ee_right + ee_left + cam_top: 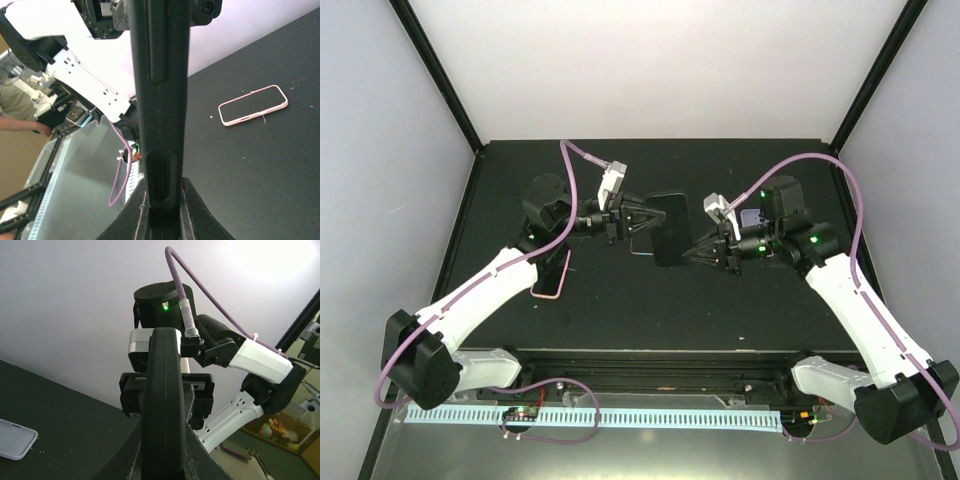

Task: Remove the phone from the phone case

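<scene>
Overhead view facing down, 2 wrist views close-up — sharing case (pixel 162 405)

Middle blocked, near strip of the surface (pixel 650 310) lying open
The left gripper (pixel 638 218) and right gripper (pixel 695 250) are clamping the black phone case (pixel 669 228) between them, barring passage there; a pink-edged phone (pixel 552 275) is lying at left, a pale case (pixel 15 439) at right.

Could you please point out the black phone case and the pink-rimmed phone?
black phone case (pixel 160 110): right wrist view, its side edge.
pink-rimmed phone (pixel 254 105): right wrist view, middle of screen.
</scene>
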Robot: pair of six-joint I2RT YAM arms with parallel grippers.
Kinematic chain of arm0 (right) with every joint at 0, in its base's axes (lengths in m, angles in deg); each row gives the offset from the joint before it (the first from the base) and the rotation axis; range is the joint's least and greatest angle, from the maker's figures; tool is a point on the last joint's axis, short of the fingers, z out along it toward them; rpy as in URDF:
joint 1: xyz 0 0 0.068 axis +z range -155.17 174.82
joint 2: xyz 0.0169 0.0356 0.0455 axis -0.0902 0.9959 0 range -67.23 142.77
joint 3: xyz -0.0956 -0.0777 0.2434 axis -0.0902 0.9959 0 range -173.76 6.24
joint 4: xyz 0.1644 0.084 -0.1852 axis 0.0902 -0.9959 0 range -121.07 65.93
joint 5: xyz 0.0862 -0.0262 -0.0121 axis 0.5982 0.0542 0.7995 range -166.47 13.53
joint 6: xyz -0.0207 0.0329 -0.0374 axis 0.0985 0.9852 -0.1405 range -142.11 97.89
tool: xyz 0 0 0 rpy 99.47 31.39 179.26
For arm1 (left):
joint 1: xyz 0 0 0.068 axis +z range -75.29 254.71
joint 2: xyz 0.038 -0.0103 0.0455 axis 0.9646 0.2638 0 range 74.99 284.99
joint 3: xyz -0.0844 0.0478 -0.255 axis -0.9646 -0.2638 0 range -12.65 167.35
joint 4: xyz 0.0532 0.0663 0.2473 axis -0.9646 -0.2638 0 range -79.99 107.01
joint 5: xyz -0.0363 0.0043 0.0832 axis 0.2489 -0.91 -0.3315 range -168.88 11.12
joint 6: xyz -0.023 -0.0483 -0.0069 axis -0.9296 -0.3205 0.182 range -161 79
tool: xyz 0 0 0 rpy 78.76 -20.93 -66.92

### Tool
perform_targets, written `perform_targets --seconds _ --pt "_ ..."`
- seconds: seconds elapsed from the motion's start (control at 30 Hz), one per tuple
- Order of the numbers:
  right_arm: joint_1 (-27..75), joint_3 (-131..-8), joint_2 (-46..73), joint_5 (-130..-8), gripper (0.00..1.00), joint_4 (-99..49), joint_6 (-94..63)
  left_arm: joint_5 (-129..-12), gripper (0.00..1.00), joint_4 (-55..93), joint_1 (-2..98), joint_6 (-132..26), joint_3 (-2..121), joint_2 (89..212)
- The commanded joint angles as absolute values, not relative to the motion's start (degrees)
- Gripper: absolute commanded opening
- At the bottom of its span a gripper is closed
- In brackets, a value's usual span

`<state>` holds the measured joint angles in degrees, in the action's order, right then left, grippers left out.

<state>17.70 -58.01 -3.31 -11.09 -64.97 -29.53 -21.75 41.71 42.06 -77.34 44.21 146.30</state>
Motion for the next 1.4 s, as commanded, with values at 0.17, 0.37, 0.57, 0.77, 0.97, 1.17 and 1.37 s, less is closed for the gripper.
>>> perform_targets --seconds 0.17,0.37,0.57,0.77,0.97,1.17,1.37 --pt "18.0 -63.4 -9.0 -19.6 0.49 -84.8 -58.0 -14.8 0.01 40.8 41.8 -73.1 44.5 142.7" --pt "20.9 -64.0 -11.2 -27.4 0.58 -83.4 -57.2 -11.8 0.01 44.3 41.8 -74.2 44.0 142.4" --pt "28.5 -64.8 -7.4 -30.2 0.56 -80.3 -52.0 -13.5 0.01 43.0 41.7 -72.2 43.3 141.5" --pt "34.1 -65.1 -6.2 -32.9 0.38 -79.3 -51.8 -13.4 0.01 42.9 41.7 -72.7 43.3 141.5" --pt "34.4 -64.7 -7.1 -33.3 0.27 -80.6 -54.0 -12.8 0.02 43.0 41.8 -73.4 43.4 141.0" --pt "34.6 -64.7 -7.4 -34.2 0.19 -81.4 -55.7 -11.8 0.02 44.0 41.8 -74.7 43.4 141.0" --pt "35.8 -65.7 -6.7 -38.1 0.19 -84.2 -61.7 -9.5 0.02 46.0 41.2 -78.2 43.9 142.5"
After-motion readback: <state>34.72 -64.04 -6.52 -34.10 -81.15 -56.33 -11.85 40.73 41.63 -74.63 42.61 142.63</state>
